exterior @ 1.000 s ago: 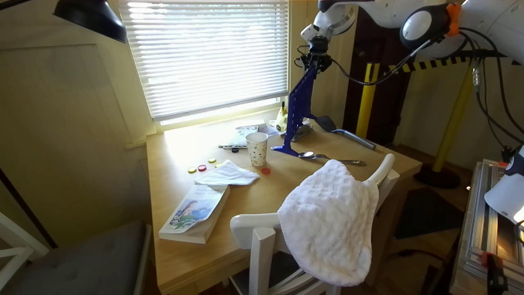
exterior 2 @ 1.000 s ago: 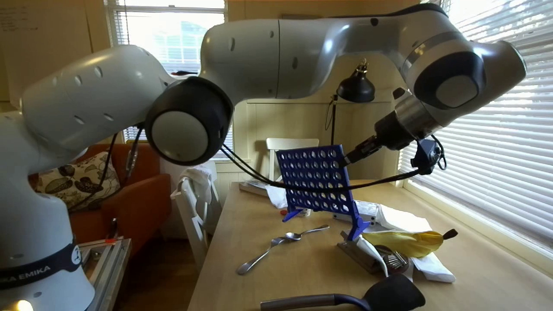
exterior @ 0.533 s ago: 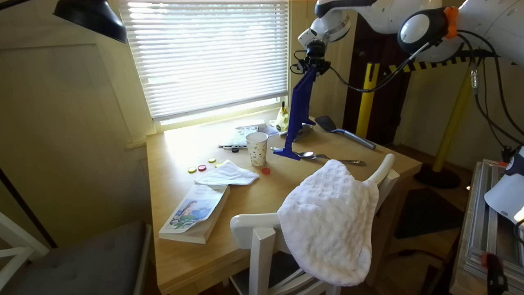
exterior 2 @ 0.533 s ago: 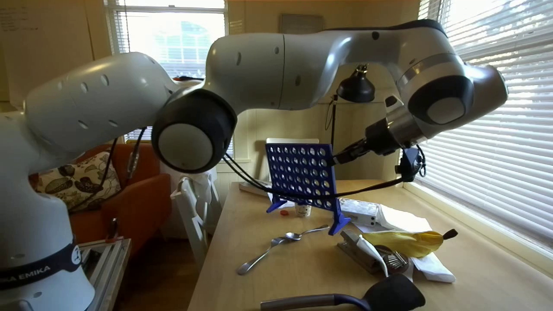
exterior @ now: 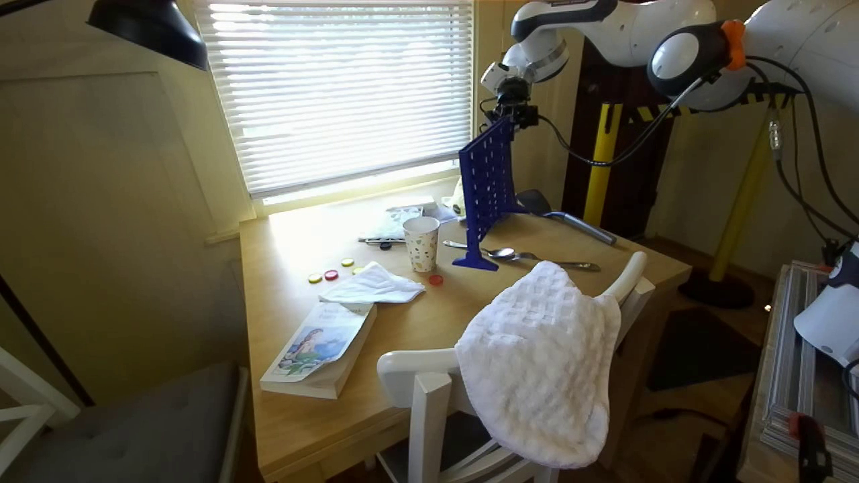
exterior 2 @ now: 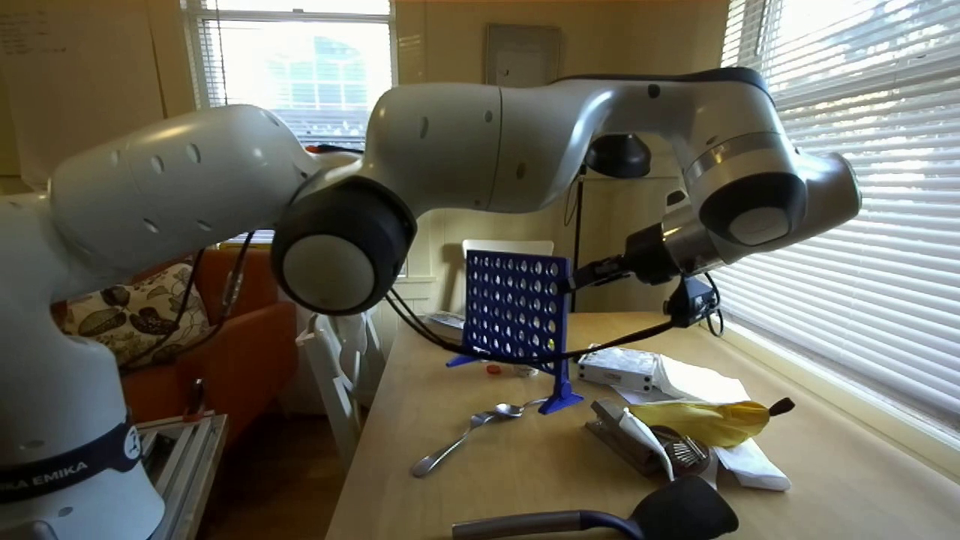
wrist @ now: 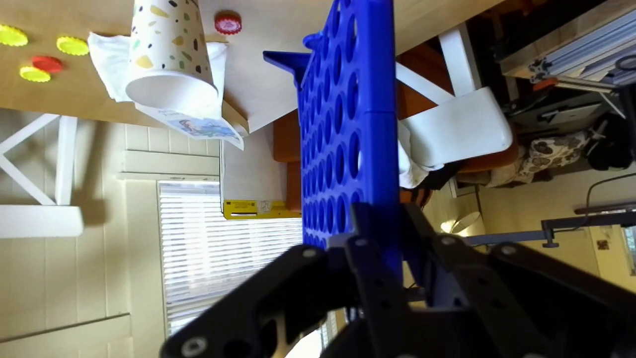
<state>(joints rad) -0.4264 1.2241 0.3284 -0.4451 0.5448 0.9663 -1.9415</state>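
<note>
While I watch from my station, my gripper (wrist: 385,219) is pinched on the upper part of one side edge of the blue game board (wrist: 375,119). From that grip the board reaches forward and down, upright over the table (exterior: 429,329) near the spoon (exterior 2: 509,409); I can't tell whether it touches down.

I see bright blinds (exterior: 349,100), cream walls (exterior: 100,147), a wood floor (exterior 2: 274,465), white chairs (exterior: 429,416), a lamp (exterior: 153,33) and an orange armchair (exterior 2: 232,367).
</note>
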